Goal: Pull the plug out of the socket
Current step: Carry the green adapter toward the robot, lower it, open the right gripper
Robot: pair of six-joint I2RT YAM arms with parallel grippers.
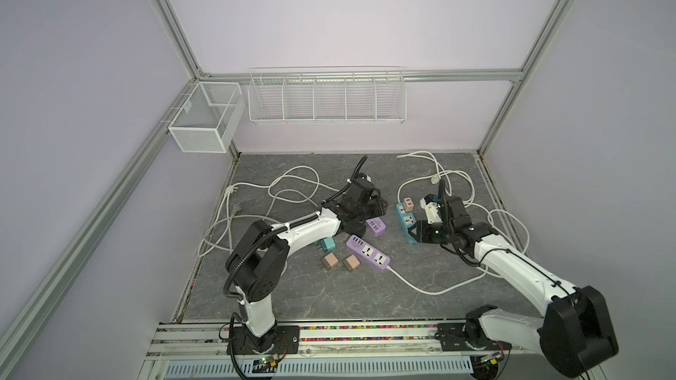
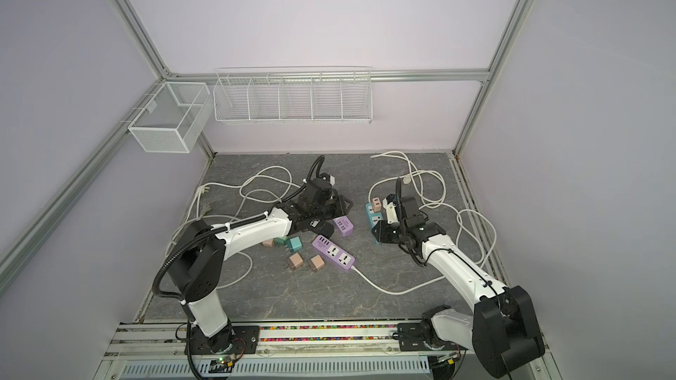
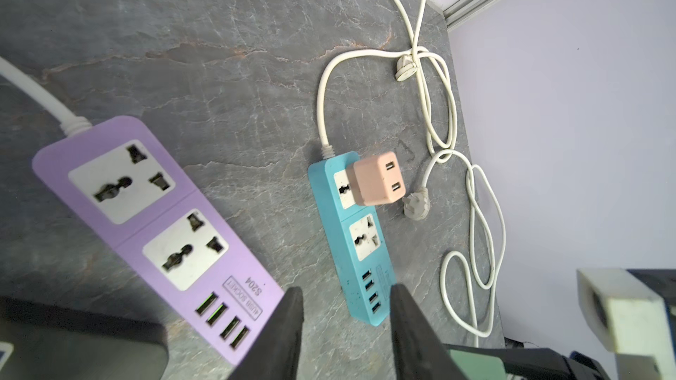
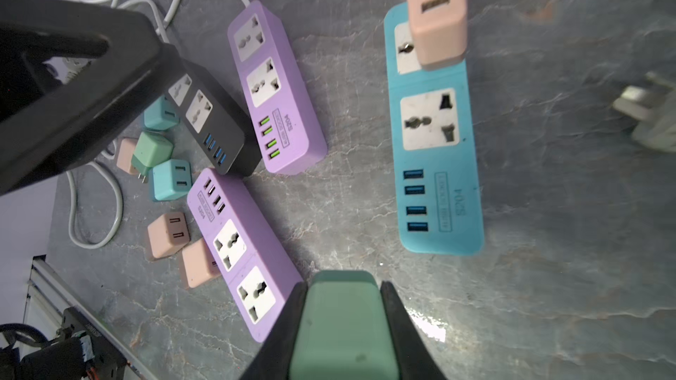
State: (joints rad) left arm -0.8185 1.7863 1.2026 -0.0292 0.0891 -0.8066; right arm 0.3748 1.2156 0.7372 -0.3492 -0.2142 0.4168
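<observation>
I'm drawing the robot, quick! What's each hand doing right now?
Left hand: open, holding nothing.
Right hand: closed on a green plug.

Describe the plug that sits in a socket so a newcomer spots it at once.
On the right side of the grey table lies the only blue power strip. A pink cube plug stands in its socket nearest the cord. The other pink cubes lie loose on the table.
</observation>
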